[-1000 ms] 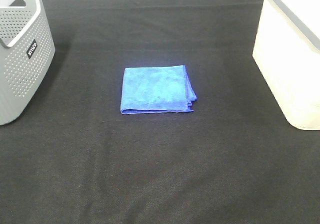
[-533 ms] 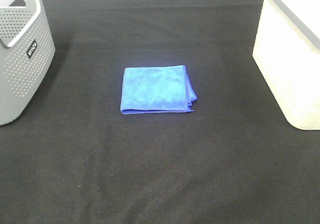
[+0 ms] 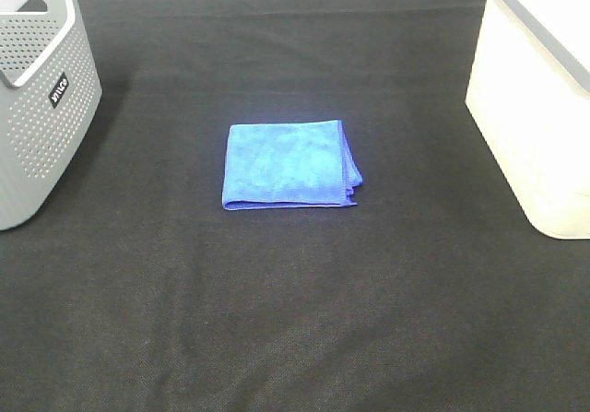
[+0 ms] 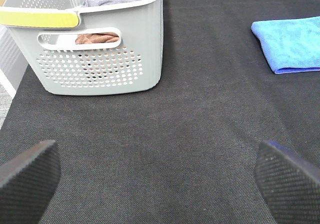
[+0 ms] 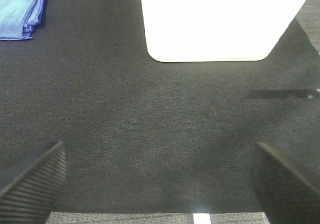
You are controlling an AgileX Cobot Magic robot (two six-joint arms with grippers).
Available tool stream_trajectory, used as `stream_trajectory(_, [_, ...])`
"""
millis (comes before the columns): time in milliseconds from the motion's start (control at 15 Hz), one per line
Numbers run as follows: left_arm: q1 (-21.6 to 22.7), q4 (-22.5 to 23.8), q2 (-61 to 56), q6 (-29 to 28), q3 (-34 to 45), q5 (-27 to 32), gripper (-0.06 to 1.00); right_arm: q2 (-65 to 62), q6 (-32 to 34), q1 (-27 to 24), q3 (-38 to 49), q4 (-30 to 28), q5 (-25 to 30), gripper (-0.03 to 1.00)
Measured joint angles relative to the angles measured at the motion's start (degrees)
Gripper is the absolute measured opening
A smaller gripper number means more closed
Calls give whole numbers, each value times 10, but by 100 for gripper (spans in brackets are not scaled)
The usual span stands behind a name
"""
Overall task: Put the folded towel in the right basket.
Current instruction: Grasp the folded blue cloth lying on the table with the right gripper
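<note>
The folded blue towel (image 3: 290,165) lies flat in the middle of the black cloth, apart from both baskets. It also shows in the left wrist view (image 4: 292,46) and in the right wrist view (image 5: 20,11). The right basket (image 3: 525,126) is white and stands at the right edge; its wall shows in the right wrist view (image 5: 220,23). My left gripper (image 4: 159,184) is open and empty, well above the cloth in front of the grey basket. My right gripper (image 5: 159,184) is open and empty, in front of the white basket. Neither arm shows in the exterior view.
A grey perforated basket (image 3: 37,126) stands at the left edge; in the left wrist view (image 4: 100,63) it holds folded cloths (image 4: 95,37). A strip of tape (image 5: 280,93) lies on the black cloth near the white basket.
</note>
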Motion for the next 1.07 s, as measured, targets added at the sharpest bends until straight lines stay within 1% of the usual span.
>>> stream_trajectory(933, [0,6,0,0,0,0,99,0,0,0,0,0,0,96])
stream_trajectory(1067, [0,6,0,0,0,0,99,3,-14,0,0,-1,0,96])
